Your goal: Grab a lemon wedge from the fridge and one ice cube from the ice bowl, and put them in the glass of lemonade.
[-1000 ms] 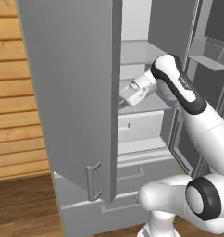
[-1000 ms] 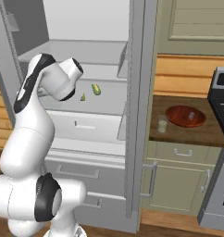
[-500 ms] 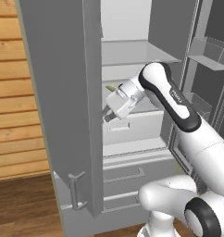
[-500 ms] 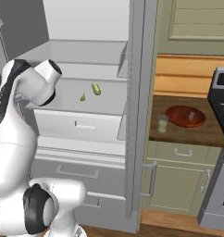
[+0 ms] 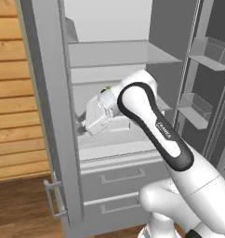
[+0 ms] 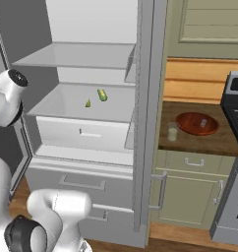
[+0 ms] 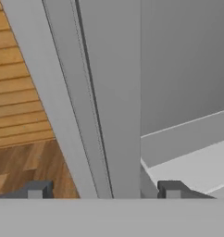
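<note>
Wood-panelled walls frame the fridge [image 6: 91, 147], both doors swung wide. At nine o'clock the gripper [image 7: 102, 190] is seen spread open just inside the left door's edge, nothing held. On the middle shelf [image 6: 67, 106] the lemon wedge [image 6: 88, 103] is spotted upright, a green item [image 6: 102, 95] beside it at one o'clock. Rightward, on the counter [image 6: 224, 142], the glass of lemonade [image 6: 173, 132] is stood by the ice bowl [image 6: 195, 124], a cube [image 6: 203, 123] inside. The wedge is judged well to the gripper's right.
</note>
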